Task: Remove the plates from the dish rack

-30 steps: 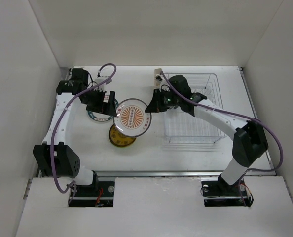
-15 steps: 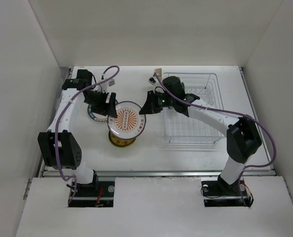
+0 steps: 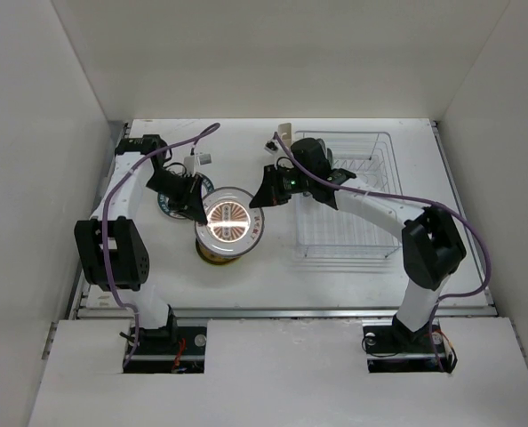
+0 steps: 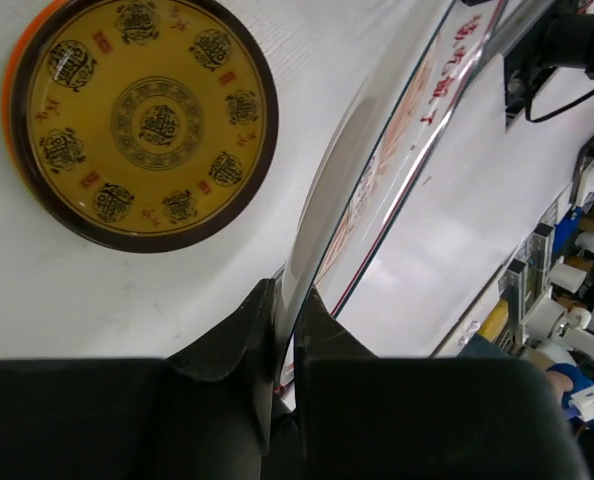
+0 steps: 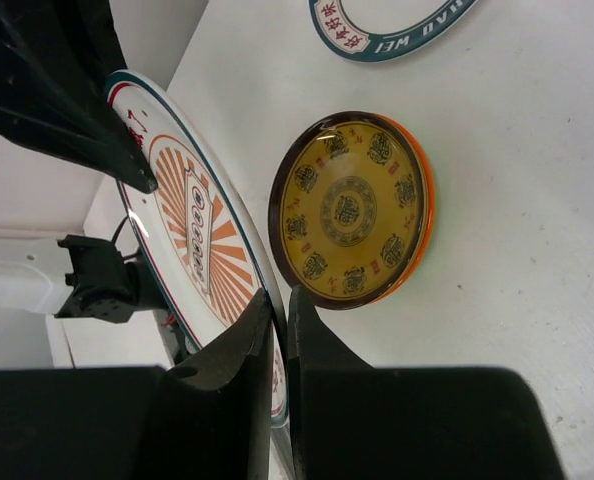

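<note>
Two grippers hold one dish: the orange-centred plate (image 3: 230,219) hangs in the air between them, lying close to flat with its sunburst face up. The left gripper (image 3: 199,208) pinches the rim on the plate's left edge, and its wrist view shows the jaws closed tight on that thin rim. The right gripper (image 3: 261,202) clamps the opposite edge, jaws drawn nearly together on the rim. The line from one grip to the other runs left to right across the table, so each arm reaches the plate from its own side.

Directly beneath, and slightly toward the near edge, lies the brown-yellow plate (image 4: 152,120), flat on the table and stacked on the plain orange plate (image 5: 425,205), of which only a sliver of rim shows. The held plate is clear of this stack and not touching it. The teal-rimmed plate (image 5: 397,35) lies flat just beyond the left gripper, beside the stack. The dish rack (image 3: 344,242) stands well to the right, behind the right arm, and plate edges show in its slots from overhead.

This looks like a handover above the stack. The drop point is straight down, and the left arm is nearer to it. The right gripper would probably have to release and back away toward the rack before the plate can be lowered.
</note>
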